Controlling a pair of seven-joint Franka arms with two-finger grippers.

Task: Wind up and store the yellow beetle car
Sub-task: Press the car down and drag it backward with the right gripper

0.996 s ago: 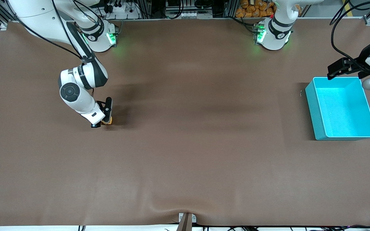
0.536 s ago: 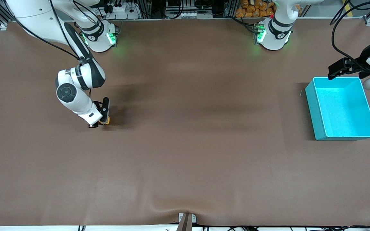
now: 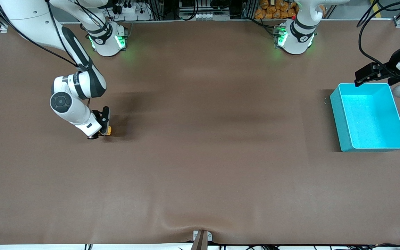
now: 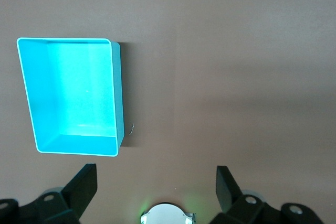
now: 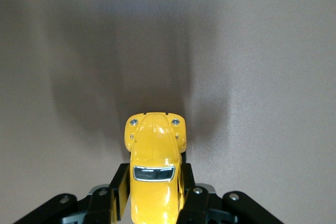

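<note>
The yellow beetle car (image 5: 154, 171) sits clamped between my right gripper's fingers (image 5: 116, 190), its nose pointing away from the wrist, down on the brown table. In the front view the car (image 3: 108, 131) shows as a small yellow spot under my right gripper (image 3: 99, 133), toward the right arm's end of the table. The turquoise bin (image 3: 369, 116) stands empty at the left arm's end; it also shows in the left wrist view (image 4: 71, 94). My left gripper (image 4: 156, 187) is open and empty, held up above the table beside the bin's edge nearest the robots' bases.
The brown table cover (image 3: 200, 156) has a raised wrinkle at its front edge near a small bracket (image 3: 201, 239). The left arm's base (image 4: 167, 214) shows in the left wrist view.
My right gripper has slid with the car along the table toward the right arm's end. The left arm has not moved.
</note>
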